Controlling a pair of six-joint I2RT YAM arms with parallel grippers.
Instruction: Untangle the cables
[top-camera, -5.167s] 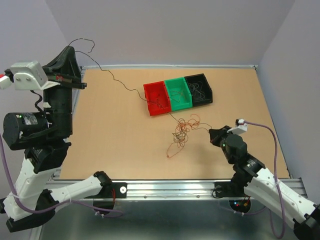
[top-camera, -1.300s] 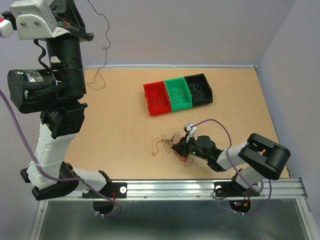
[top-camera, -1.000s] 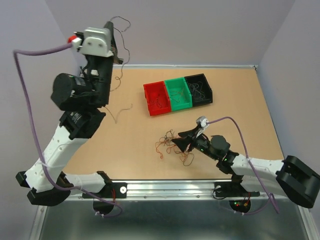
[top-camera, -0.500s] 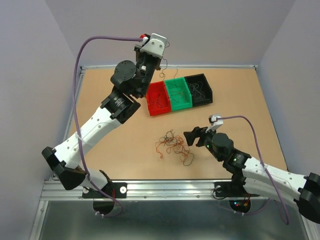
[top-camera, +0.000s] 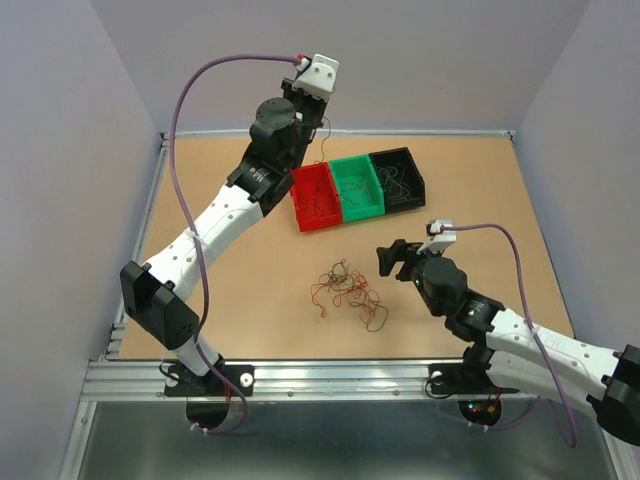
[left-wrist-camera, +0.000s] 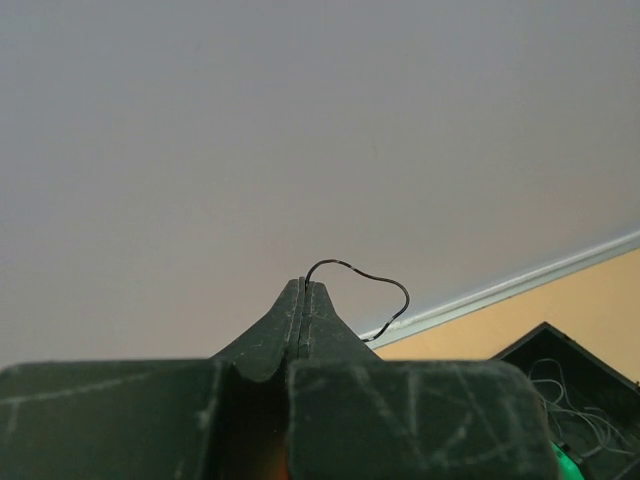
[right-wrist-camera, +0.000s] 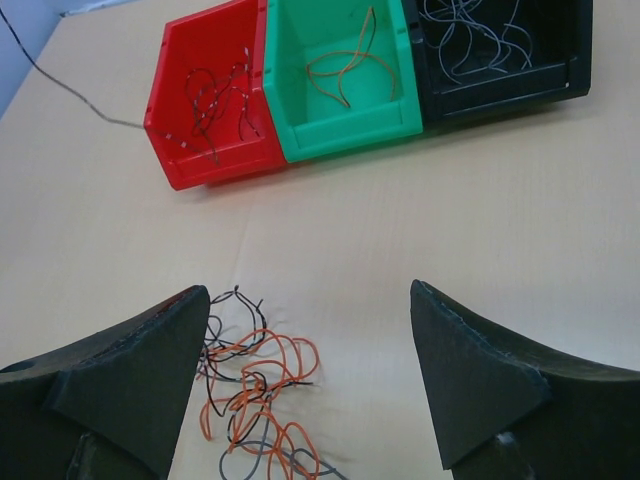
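Black wire (left-wrist-camera: 340, 265) pinched by raised left fingers (left-wrist-camera: 280, 345); right fingers (right-wrist-camera: 130, 370) spread (low, near cables (right-wrist-camera: 255, 385))

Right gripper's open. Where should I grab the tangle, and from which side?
Grip a black loop on the tangle's edge toward the bins: it bulges out from the knot, leaving room for a finger. The wires lie flat on the table, so bring the right gripper straight down, jaws astride that loop. Likely the easiest strand to pull free.
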